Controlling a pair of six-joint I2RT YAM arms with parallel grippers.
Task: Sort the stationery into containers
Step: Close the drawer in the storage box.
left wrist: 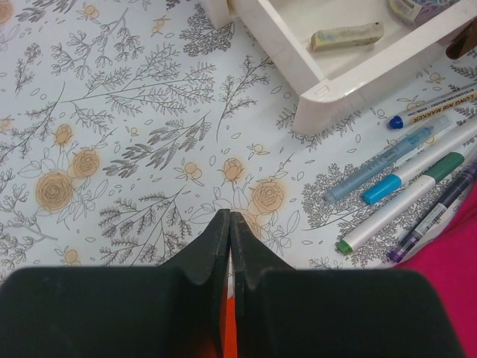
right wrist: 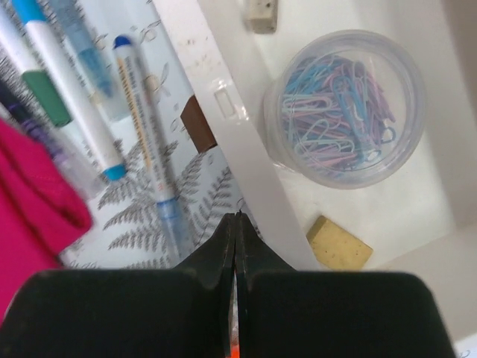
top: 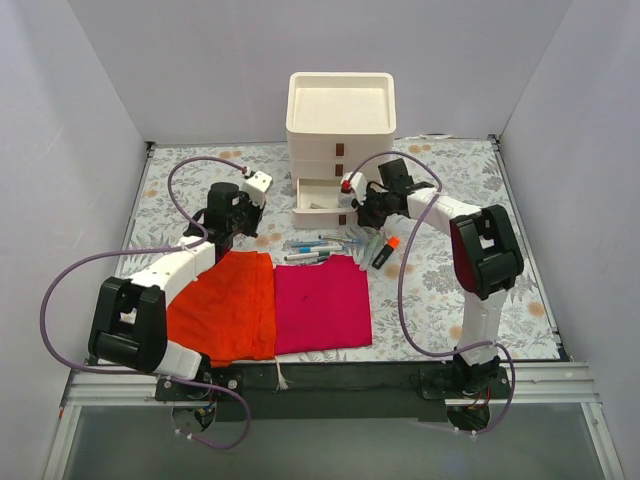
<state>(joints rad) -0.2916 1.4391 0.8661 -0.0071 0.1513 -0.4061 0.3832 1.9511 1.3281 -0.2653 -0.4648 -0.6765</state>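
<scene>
Step in hand: judged mid-sort, small items done and long items not yet started.

- Drawer unit [top: 340, 145] stood at the back edge of the desk [top: 180, 200], centre. Its bottom drawer [top: 318, 209] was pulled out; the two above were shut.
- Inside the open drawer: a clear tub of paper clips [right wrist: 344, 108] and a tan eraser [right wrist: 339, 244] near the front wall.
- Pens [top: 312, 248] lay in a loose fan on the desk just in front of the drawer, several touching. The orange-capped highlighter [top: 385, 252] lay beside them on the right.
- Orange cloth [top: 225, 305] and magenta cloth [top: 320, 300] lay at the near edge. The magenta one reached the pens.
- Left fingers [left wrist: 212, 246]: pressed together, nothing between them, over bare desk left of the pens.
- Right fingers [right wrist: 216, 257]: pressed together, empty, above the drawer's front wall beside its brown pull tab [right wrist: 197, 123].

Next move, judged: one arm must part its fingers, straddle a single barrel crosswise, and lift. The outermost pen looked the easiest to take. The crowding risks a double pick. A pen will probably need turning lengthwise to fit the drawer.
</scene>
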